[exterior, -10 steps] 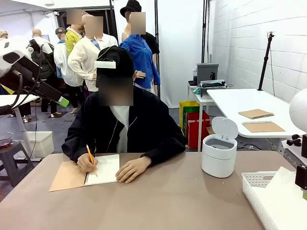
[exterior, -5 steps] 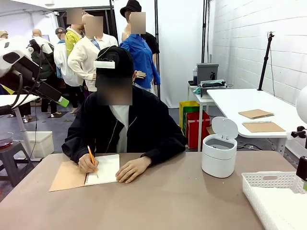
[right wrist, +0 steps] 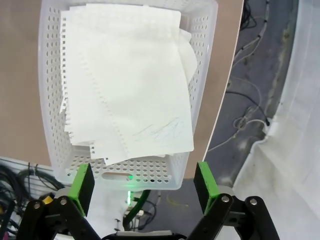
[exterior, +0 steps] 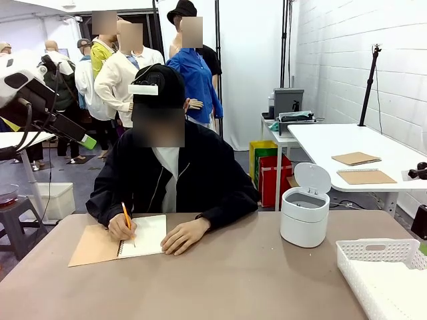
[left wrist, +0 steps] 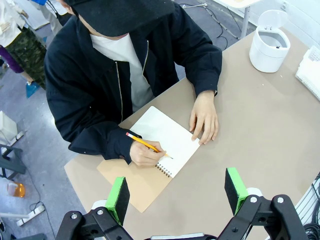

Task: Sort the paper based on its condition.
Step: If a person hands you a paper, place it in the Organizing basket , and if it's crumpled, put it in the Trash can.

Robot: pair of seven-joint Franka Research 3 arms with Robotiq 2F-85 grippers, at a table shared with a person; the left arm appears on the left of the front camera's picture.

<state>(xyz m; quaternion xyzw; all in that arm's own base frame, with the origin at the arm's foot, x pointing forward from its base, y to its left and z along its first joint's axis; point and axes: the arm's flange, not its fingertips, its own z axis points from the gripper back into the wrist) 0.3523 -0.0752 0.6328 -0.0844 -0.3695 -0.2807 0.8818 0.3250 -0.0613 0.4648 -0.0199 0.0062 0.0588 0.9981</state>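
Observation:
Several loose white sheets of paper (right wrist: 127,85) lie stacked in the white perforated basket (right wrist: 50,100), the top one with pencil scribbles. My right gripper (right wrist: 144,182) hovers above the basket's near end, open and holding nothing. In the front view the basket (exterior: 373,252) sits at the table's right front corner with paper (exterior: 393,293) inside. My left gripper (left wrist: 176,192) is open, high above the table, looking down on a person's hand writing with an orange pencil (left wrist: 145,144) in a spiral notebook (left wrist: 165,131).
A white round bin (exterior: 305,210) with its lid up stands on the table right of the person. The person's other hand (exterior: 183,237) rests flat beside the notebook (exterior: 143,235). My left arm (exterior: 40,100) hangs at the upper left. Bare table lies between notebook and basket.
My right arm has drawn back toward the right edge of the front view. The white sheet that rose above the basket a second ago now lies down inside it.

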